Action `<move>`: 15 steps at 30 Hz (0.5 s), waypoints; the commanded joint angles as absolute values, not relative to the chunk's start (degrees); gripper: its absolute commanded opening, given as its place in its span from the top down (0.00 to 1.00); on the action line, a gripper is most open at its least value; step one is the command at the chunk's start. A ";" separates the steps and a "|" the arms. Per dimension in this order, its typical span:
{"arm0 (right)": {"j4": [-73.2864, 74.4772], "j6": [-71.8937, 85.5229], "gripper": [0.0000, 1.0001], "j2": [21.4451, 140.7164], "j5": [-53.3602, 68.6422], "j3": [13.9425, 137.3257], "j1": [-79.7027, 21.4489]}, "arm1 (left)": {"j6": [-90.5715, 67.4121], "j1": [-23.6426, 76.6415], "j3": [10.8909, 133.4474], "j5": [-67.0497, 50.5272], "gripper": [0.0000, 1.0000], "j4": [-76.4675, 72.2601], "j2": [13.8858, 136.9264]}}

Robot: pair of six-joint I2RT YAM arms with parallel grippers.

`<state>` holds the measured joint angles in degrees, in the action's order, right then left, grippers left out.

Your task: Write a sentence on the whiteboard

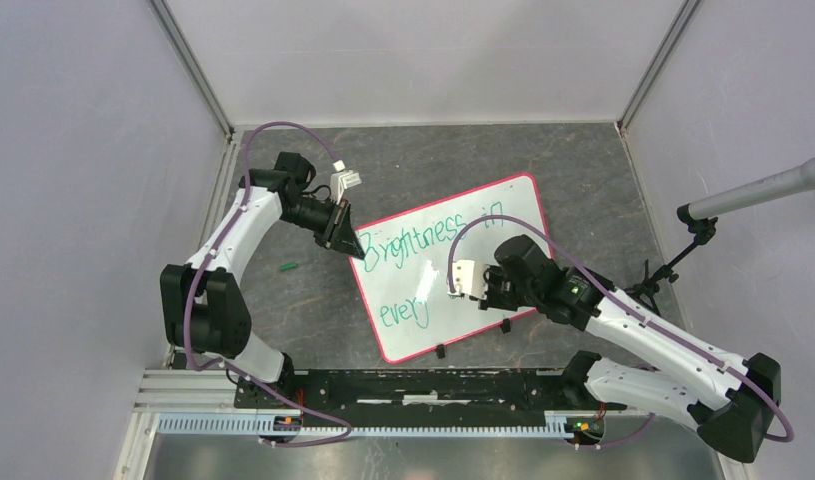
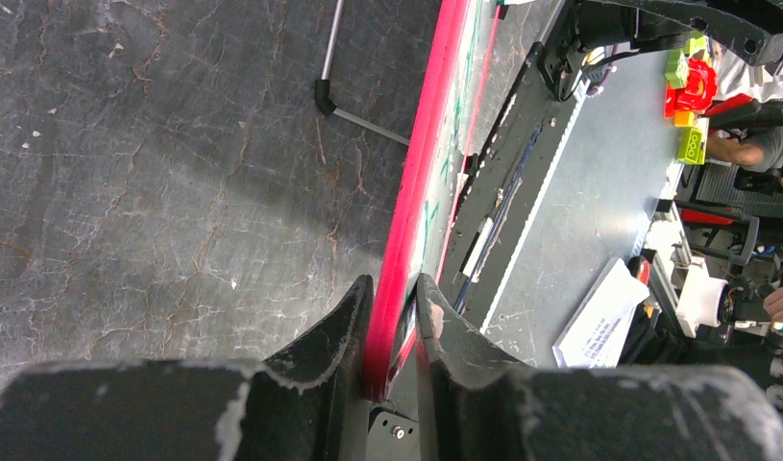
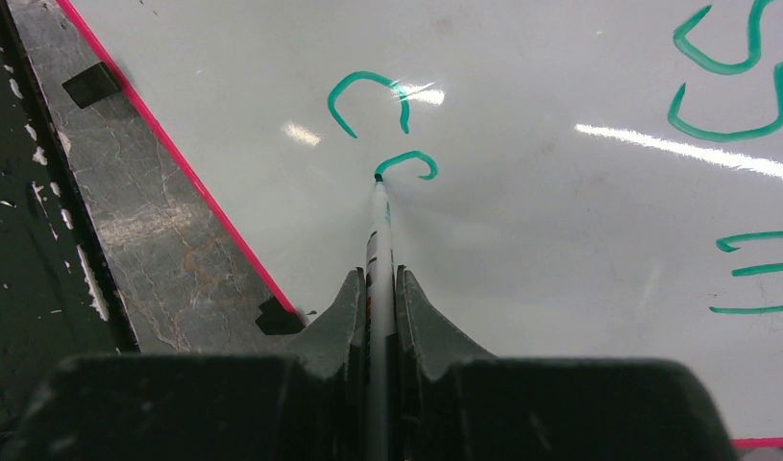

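Pinching one whiteboard [image 1: 408, 275] by its rim, left end effector [image 2: 392, 283]; pinching one marker [image 3: 379, 213], right end effector [image 3: 378, 274].

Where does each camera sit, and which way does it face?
Top: high behind the robot, looking down on the table; left arm and right arm show.
Left wrist: on the left arm, looking along the whiteboard's red rim, which the left hand clamps.
Right wrist: on the right arm, looking down the marker at green letters; the right hand grips it.
Shared: all show the whiteboard.

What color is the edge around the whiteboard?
Red-pink; the whiteboard rim shows best in the left wrist view.
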<state>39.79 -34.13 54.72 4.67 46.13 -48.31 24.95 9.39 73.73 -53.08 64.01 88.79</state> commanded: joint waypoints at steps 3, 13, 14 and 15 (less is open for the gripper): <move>39.88 -34.70 1.00 54.41 -3.44 46.55 -48.17 | 25.96 11.73 73.39 -49.22 0.98 61.80 90.97; 36.62 -32.96 1.00 54.30 -4.16 48.61 -48.16 | 26.01 11.87 73.34 -49.21 0.98 61.79 90.79; 36.32 -32.89 1.00 54.31 -4.09 48.69 -48.14 | 25.97 11.87 73.30 -49.21 0.98 61.85 90.79; 35.94 -32.81 1.00 54.31 -4.04 48.69 -48.17 | 25.98 11.87 73.22 -49.17 0.97 61.84 90.71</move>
<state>40.16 -33.30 54.28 -0.34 46.74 -48.53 24.95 9.41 73.87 -53.08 64.18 89.14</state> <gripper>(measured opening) 0.145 0.261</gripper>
